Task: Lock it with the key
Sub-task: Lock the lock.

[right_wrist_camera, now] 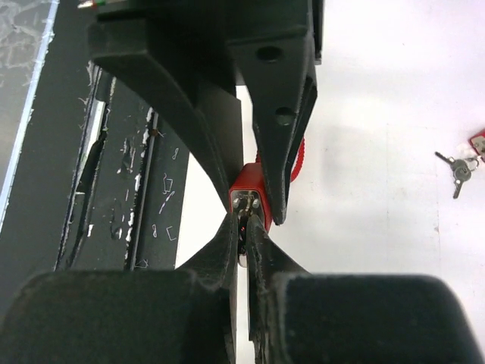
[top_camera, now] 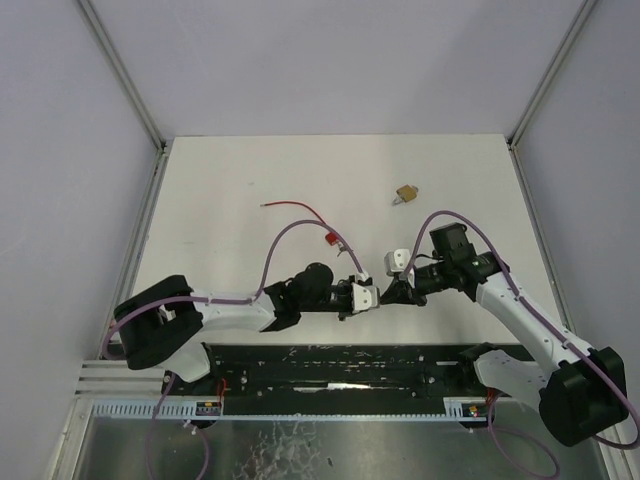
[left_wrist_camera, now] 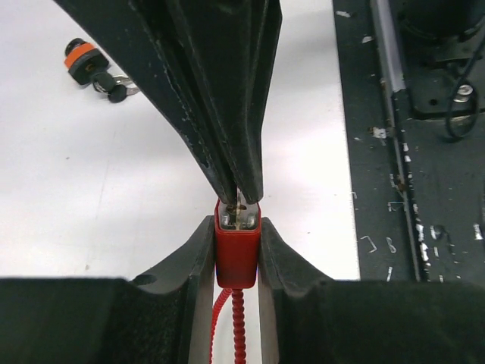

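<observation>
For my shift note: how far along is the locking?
Done: the left tool grips the red lock, and the right tool pinches the key at its face. In hand: working the key in; its depth is hidden. Left: probably turning it and pulling out.

The red lock (left_wrist_camera: 236,254) looks like smooth, faintly glossy plastic with a bare metal face; its cable (left_wrist_camera: 239,326) has a ribbed red coating. The right hand (right_wrist_camera: 244,227) has matt black plastic fingers (right_wrist_camera: 212,262), scuffed pale, around a sliver of grey metal key (right_wrist_camera: 243,254). The tabletop (top_camera: 250,180) is matt white, the far padlock (top_camera: 405,193) brassy
</observation>
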